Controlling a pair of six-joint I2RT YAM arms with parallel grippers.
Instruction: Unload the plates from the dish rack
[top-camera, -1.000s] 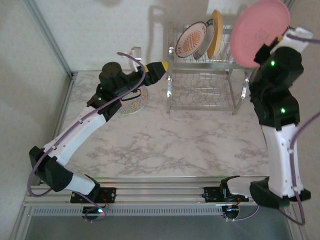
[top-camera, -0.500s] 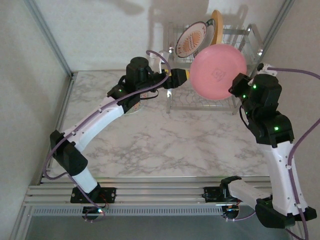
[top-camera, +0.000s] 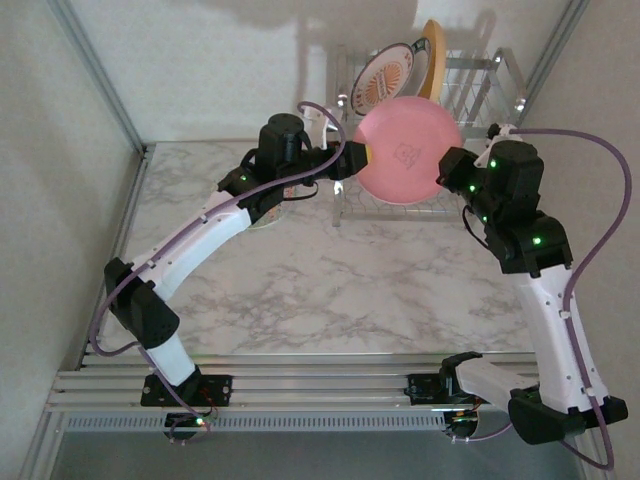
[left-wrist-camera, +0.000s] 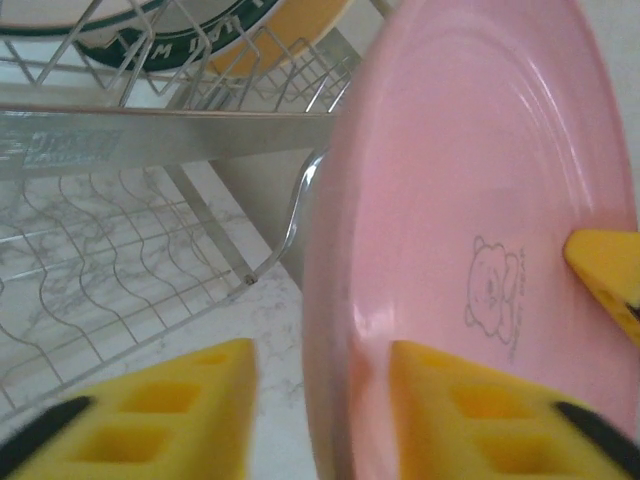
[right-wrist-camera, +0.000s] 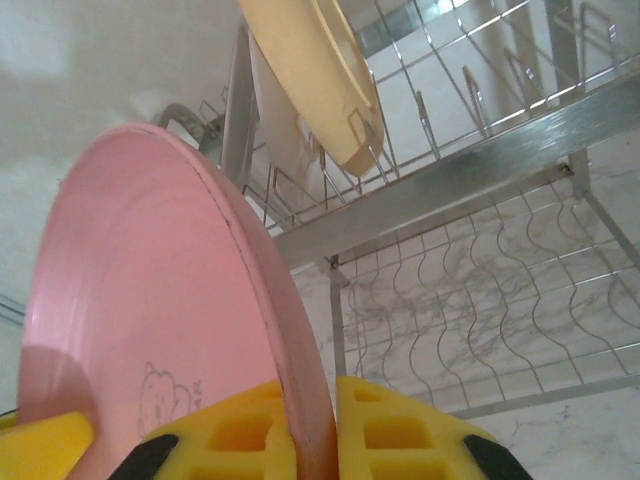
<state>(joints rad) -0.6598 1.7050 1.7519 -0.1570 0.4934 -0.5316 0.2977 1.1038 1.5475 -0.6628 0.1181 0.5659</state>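
Left wrist, pink plate (left-wrist-camera: 480, 200) rim btwn spread left fingers (left-wrist-camera: 160, 405), right fingers (right-wrist-camera: 400, 440) pinching opp. edge

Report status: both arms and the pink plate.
Right jaws shut on pink plate rim. Left jaws astride opposite rim, not yet clamped. Plate out of rack, midair. No obstruction seen.
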